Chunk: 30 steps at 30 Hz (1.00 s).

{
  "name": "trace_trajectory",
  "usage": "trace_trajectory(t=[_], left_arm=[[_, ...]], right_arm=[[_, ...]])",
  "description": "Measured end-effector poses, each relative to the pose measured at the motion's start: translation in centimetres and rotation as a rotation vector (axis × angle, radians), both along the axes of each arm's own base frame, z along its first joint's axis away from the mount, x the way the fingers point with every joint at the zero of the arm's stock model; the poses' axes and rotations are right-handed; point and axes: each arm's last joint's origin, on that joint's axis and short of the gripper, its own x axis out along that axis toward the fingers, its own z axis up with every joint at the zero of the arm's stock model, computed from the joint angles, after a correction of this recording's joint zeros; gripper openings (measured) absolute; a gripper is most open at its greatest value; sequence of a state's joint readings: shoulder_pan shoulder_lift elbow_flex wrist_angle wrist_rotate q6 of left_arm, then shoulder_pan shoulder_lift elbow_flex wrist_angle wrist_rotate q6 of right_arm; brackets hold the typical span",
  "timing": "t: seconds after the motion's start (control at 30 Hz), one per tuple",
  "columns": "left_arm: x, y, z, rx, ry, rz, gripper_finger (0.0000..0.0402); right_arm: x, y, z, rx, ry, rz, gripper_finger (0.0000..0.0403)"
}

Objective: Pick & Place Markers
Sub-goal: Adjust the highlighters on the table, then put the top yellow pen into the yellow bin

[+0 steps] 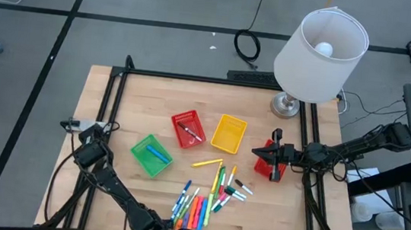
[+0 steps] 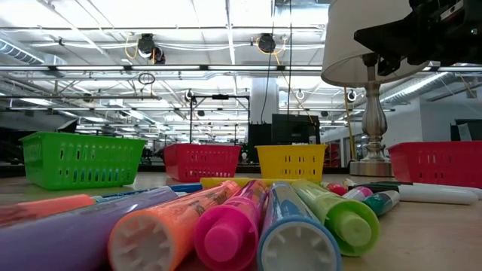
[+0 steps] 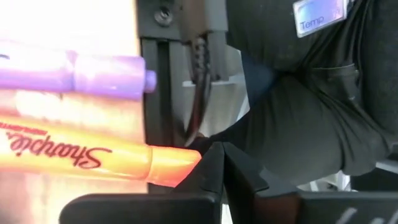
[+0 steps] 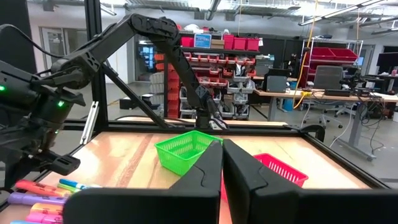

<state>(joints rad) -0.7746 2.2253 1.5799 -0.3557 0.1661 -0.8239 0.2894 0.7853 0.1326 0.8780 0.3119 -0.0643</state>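
Wooden desk point(image 1: 115, 105) seen from above, with two dark robot arms reaching in. A loose pile of markers point(image 1: 205, 195) in orange, pink, blue, green and yellow lies near the front edge of the desk, roughly central. A yellow marker point(image 1: 206, 163) lies apart, just behind the pile.

Four mesh baskets stand behind the pile: a green basket point(image 1: 151, 155) on the left with a blue marker point(image 1: 157, 153) inside, a red basket point(image 1: 188, 128) holding at least one marker, a yellow basket point(image 1: 229, 133), and a second red basket point(image 1: 268, 161) on the right. A lamp point(image 1: 321, 47) with a white shade stands at the back right corner.

The left claw point(image 3: 222, 163) is low at the front edge of the desk beside the pile; its fingers are together, tips meeting, just beside an orange marker point(image 3: 74, 158) and a purple marker point(image 3: 74, 71), gripping neither.

The right claw point(image 1: 275, 154) hovers above the second red basket, fingers pressed together and holding nothing.
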Motion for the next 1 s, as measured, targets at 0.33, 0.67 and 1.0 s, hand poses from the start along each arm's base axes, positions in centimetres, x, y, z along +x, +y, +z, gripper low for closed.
trace_trajectory(t=[0.33, 0.67, 1.0], left_arm=[[0.4, 1.9, 0.8, 0.086, 0.024, -0.026, 0.0004], [1.5, 4.3, 1.5, 0.166, 0.005, -0.027, 0.0009], [1.9, 5.1, 1.4, 0.198, -0.003, -0.038, 0.0011]], right_arm=[[0.0, 0.0, 0.0, 0.0, 0.0, 0.0, 0.0], [0.0, 0.0, -0.1, -0.002, 0.008, 0.001, 0.0], [0.0, 0.0, -0.1, -0.004, 0.014, 0.001, 0.0]])
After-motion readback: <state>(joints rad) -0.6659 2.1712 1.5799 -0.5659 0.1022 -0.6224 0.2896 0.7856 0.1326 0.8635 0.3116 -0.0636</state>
